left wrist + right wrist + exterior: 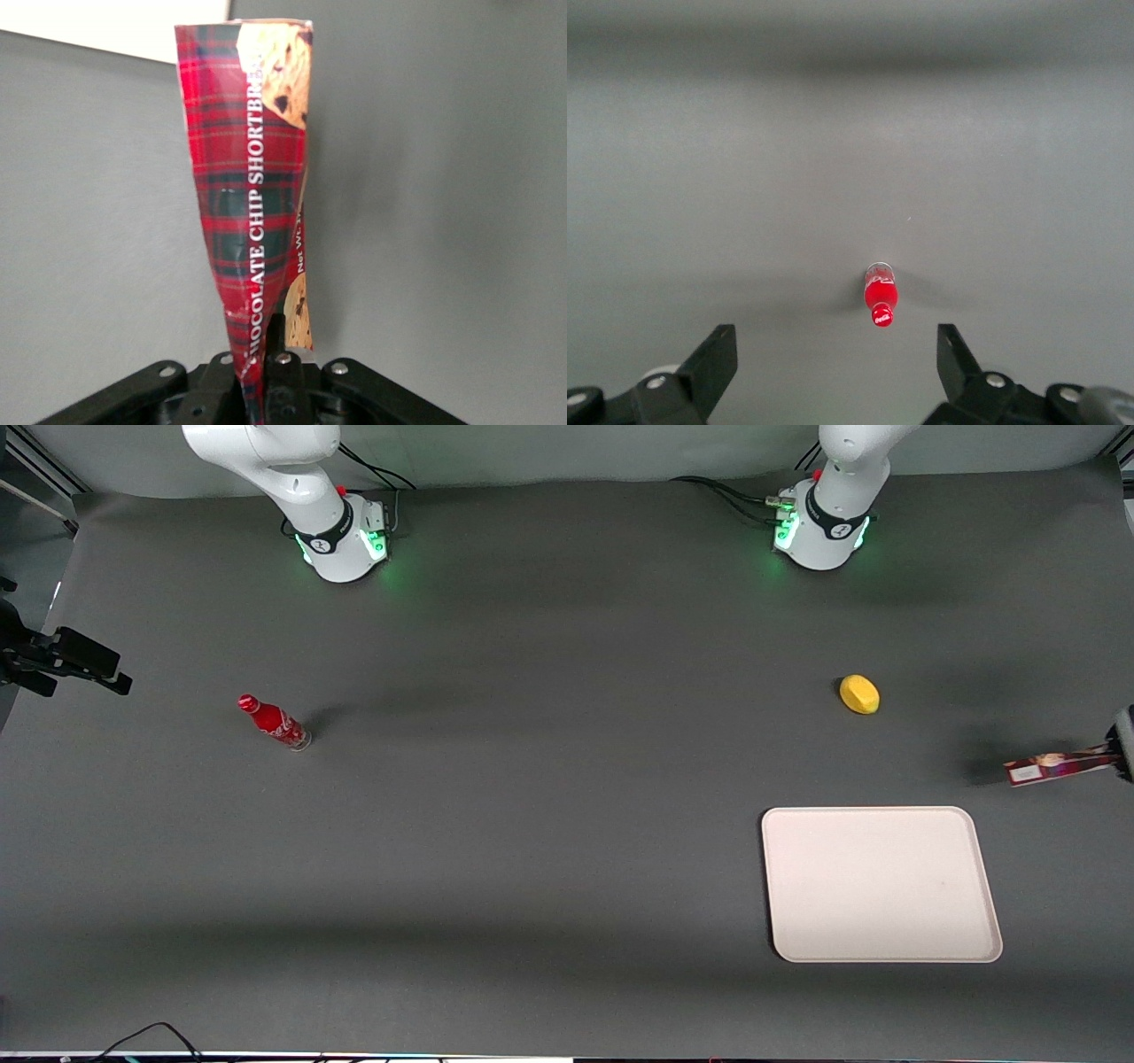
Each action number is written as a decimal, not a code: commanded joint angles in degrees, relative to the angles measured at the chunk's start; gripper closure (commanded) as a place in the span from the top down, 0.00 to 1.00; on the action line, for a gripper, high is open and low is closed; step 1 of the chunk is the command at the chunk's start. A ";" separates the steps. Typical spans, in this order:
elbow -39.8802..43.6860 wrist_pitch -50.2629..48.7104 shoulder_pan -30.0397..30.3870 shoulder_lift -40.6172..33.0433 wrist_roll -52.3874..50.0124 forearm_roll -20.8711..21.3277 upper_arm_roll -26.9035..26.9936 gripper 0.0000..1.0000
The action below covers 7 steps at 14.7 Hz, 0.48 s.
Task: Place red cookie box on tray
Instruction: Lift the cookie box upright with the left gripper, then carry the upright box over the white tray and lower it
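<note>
The red cookie box hangs in the air at the working arm's end of the table, its white label end pointing toward the table's middle. My gripper is at the frame's edge, shut on the box's other end. In the left wrist view the tartan red cookie box stretches away from my gripper, pinched flat between the fingers. The cream-white tray lies flat on the table, nearer to the front camera than the box, with nothing on it. A corner of the tray shows in the wrist view.
A yellow lemon-like object lies farther from the front camera than the tray. A small red bottle stands toward the parked arm's end of the table. Dark grey table surface surrounds everything.
</note>
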 commanded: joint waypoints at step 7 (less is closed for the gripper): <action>0.07 -18.51 -10.93 -15.75 -57.98 0.51 -1.24 0.00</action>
